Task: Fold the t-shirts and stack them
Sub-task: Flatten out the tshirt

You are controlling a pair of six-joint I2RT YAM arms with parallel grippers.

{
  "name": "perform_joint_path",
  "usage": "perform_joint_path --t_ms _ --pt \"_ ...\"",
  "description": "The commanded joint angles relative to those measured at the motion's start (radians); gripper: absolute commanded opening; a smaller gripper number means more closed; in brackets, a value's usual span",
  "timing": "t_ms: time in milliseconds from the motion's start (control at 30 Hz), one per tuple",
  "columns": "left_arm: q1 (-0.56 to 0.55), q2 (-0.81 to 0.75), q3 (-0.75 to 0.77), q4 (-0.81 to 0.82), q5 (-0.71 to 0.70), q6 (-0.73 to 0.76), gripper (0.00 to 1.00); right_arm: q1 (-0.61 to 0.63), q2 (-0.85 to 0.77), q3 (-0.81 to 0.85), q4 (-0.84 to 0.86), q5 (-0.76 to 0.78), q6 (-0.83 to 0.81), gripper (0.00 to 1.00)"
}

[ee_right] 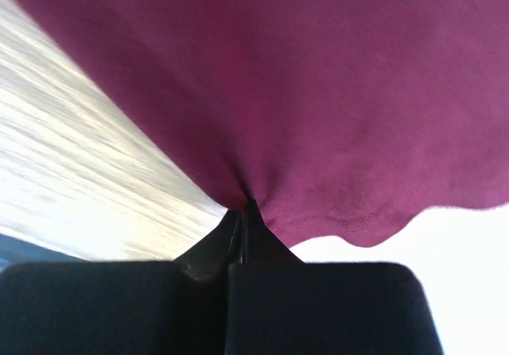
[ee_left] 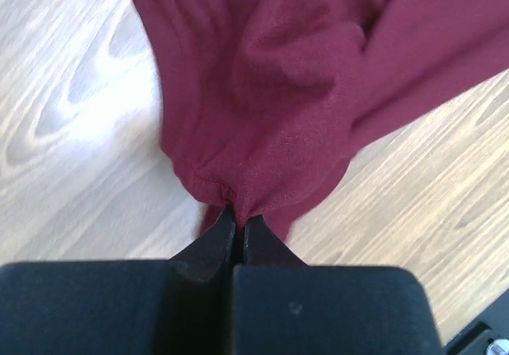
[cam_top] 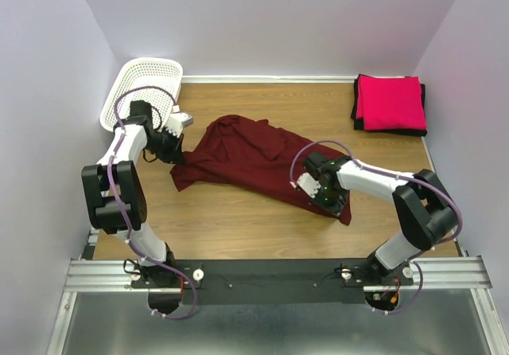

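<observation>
From above, the maroon shirt point(cam_top: 246, 157) lies crumpled across the middle of the tabletop point(cam_top: 238, 224). The left arm point(cam_top: 127, 152) reaches to the shirt's left edge and its jaws are shut on the cloth there. The right arm point(cam_top: 374, 178) reaches to the lower right corner of the shirt, jaws likewise pinched on it. At upper right a folded pink shirt point(cam_top: 390, 102) sits on a black shirt point(cam_top: 356, 115), of which only the rim shows. Both lie well apart from the maroon one. A white basket point(cam_top: 143, 84) stands tilted in the upper left corner, just beside the left arm.

Left wrist: the jaws meet at bottom centre, clamped on a gathered pucker of maroon shirt point(ee_left: 270, 92) – the cloth fans up and right from the pinch, with pale wood on both sides.

Right wrist: the jaws are closed at bottom centre on the shirt point(ee_right: 318, 92) near its stitched hem – cloth fills the upper frame, wood grain at left.
</observation>
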Motion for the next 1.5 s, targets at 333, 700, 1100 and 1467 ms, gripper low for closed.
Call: perform_joint_path --t_ms 333,700,1100,1467 --pt "0.042 0.133 0.362 -0.228 0.134 0.102 0.00 -0.187 -0.010 0.136 -0.046 0.083 -0.169 0.00" --pt "0.042 -0.140 0.167 -0.319 -0.020 0.332 0.00 -0.238 -0.162 0.218 -0.211 0.038 -0.222 0.01" --pt "0.035 0.080 0.306 -0.233 0.039 0.184 0.17 -0.249 -0.004 0.271 -0.153 -0.023 -0.258 0.01" --pt "0.049 0.057 0.331 -0.269 -0.057 0.226 0.75 -0.253 0.174 0.394 -0.133 -0.101 -0.186 0.85"
